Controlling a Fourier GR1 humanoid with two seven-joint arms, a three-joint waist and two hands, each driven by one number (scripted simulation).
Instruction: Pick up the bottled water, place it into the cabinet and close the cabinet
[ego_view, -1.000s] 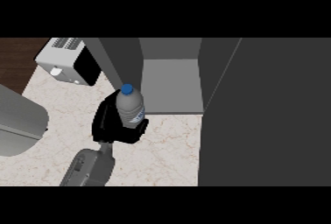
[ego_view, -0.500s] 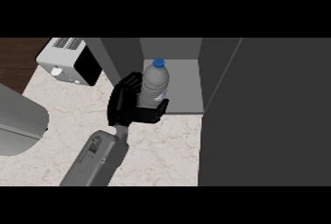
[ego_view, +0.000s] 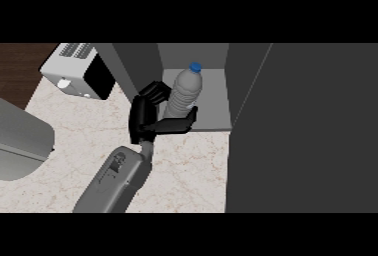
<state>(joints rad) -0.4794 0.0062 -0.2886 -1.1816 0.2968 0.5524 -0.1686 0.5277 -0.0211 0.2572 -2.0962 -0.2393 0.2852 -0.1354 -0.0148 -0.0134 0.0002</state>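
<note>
A pale marbled worktop (ego_view: 74, 145) runs beneath a grey cabinet (ego_view: 203, 60) whose door (ego_view: 303, 130) stands open at the right; a white toaster (ego_view: 77, 75) sits at the back left; the left hand (ego_view: 151, 117) is curled round the bottled water (ego_view: 183, 92), held tilted at the cabinet's shelf edge, blue cap up.

A white toaster (ego_view: 74, 72) sits on the marble counter (ego_view: 81, 135) beside dark wood flooring (ego_view: 22, 65).
</note>
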